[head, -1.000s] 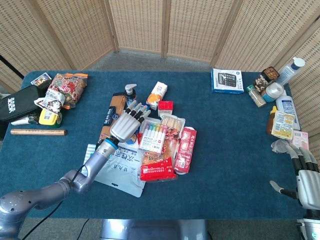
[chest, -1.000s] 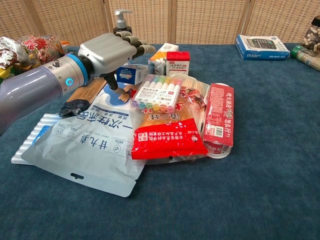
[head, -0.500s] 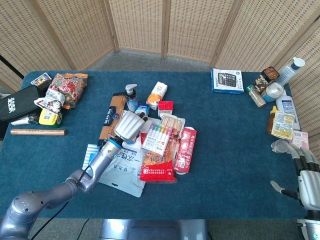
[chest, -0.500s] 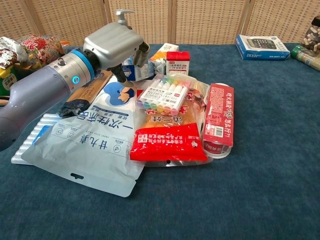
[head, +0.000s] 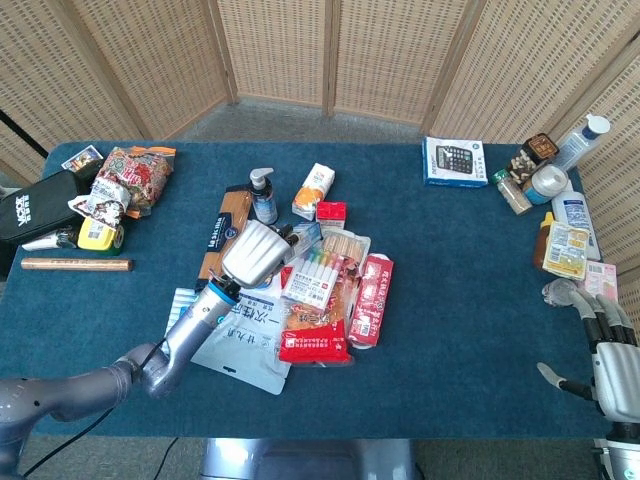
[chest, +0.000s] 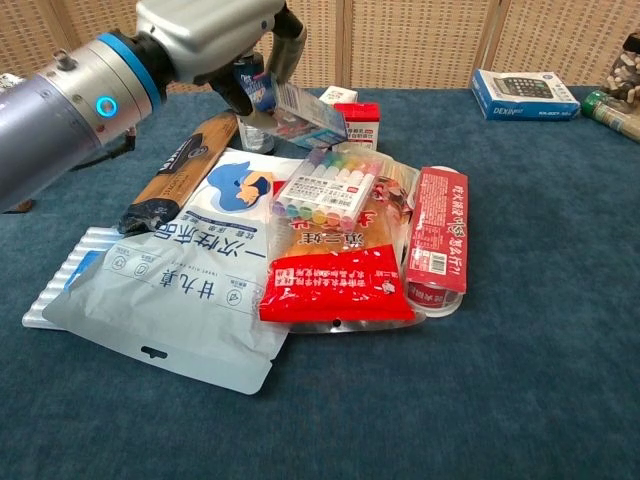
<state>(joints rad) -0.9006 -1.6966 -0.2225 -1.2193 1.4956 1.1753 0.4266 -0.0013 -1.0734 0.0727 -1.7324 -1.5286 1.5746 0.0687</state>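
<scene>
Half the small blue box (chest: 298, 108) is hidden under the left hand (chest: 215, 40) gripping it (label unreadable), now lifted off the pile above the marker pack (chest: 322, 186), while the right hand (head: 612, 352) stays loose-fingered, holding nothing.

pump bottle (head: 263, 194): 1 | calculator box (head: 454, 161): 1 | marker pack (head: 312, 276): 1 | red snack packs (head: 371, 299): 2
</scene>
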